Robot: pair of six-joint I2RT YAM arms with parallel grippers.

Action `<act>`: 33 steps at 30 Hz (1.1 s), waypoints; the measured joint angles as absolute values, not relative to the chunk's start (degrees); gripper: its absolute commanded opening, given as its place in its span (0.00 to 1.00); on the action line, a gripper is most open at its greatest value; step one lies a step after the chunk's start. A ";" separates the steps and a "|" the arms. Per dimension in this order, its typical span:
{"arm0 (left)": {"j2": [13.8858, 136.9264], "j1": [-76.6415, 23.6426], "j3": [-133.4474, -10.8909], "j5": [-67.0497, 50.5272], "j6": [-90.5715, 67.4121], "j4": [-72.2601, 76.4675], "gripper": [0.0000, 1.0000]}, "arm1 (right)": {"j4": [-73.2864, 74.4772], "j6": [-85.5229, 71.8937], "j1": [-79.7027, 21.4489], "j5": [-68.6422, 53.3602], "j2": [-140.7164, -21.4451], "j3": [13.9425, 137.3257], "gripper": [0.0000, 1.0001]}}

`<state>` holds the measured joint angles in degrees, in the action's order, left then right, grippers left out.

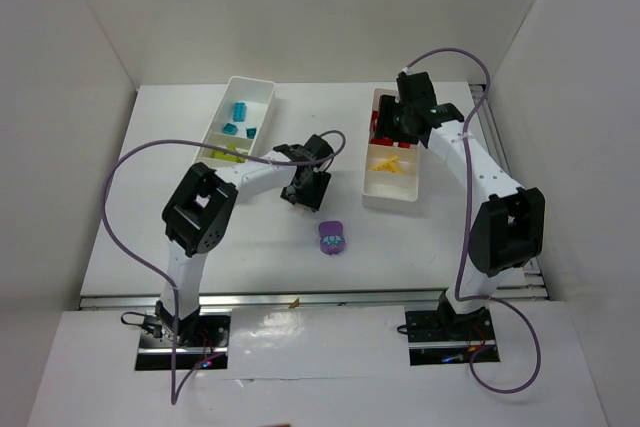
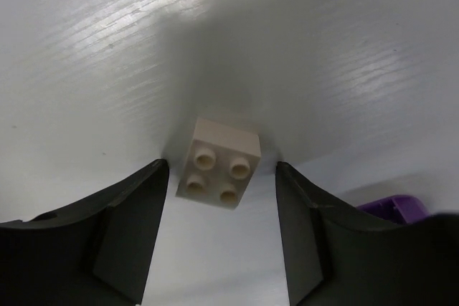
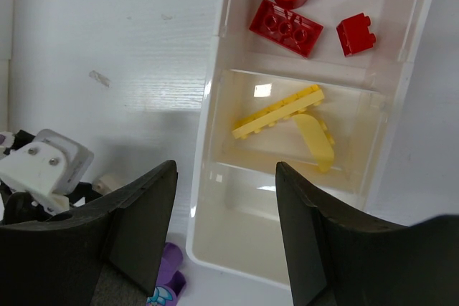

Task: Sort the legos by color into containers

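The left gripper [image 2: 219, 173] stands open astride the white brick [image 2: 219, 154], a purple piece [image 2: 391, 207] just beside. Well off from the brick, the right gripper [image 3: 226, 170] hangs open and empty above a tray [image 3: 251, 206].

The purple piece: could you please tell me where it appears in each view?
Top external: mid-picture, the purple piece lies below and right of the left gripper.
Left wrist: the piece is low at the right edge, partly hidden.
Right wrist: the piece is bottom left, cut off.
Shared landmark: the left gripper, next to it in every view.
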<state>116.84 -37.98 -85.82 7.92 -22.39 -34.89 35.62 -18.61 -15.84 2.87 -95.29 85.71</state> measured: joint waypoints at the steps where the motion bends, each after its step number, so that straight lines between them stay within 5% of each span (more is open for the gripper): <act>1: 117.27 -37.98 -85.82 8.10 -22.44 -34.87 0.60 | 35.62 -18.61 -15.84 2.85 -95.29 85.71 0.65; 5: 117.80 -37.95 -86.59 8.91 -22.48 -35.27 0.24 | 35.66 -18.59 -15.84 2.85 -95.29 85.71 0.65; 12: 115.42 -34.22 -90.08 10.24 -23.18 -39.75 0.16 | 35.66 -18.57 -15.84 2.85 -95.29 85.73 0.65; 21: 96.55 -18.94 -87.70 14.81 -25.96 -41.98 0.16 | 35.64 -18.48 -15.84 2.81 -95.29 85.73 0.65; 27: 94.30 -10.11 -81.10 11.94 -27.16 -41.85 0.17 | 35.64 -18.37 -15.94 2.39 -95.29 85.73 0.65; 29: 94.61 -7.73 -78.72 10.41 -27.51 -41.76 0.23 | 35.62 -18.37 -16.10 2.35 -95.29 85.73 0.65; 33: 95.39 -5.41 -76.73 8.23 -28.18 -40.49 0.53 | 35.64 -18.37 -16.27 2.31 -95.29 85.73 0.65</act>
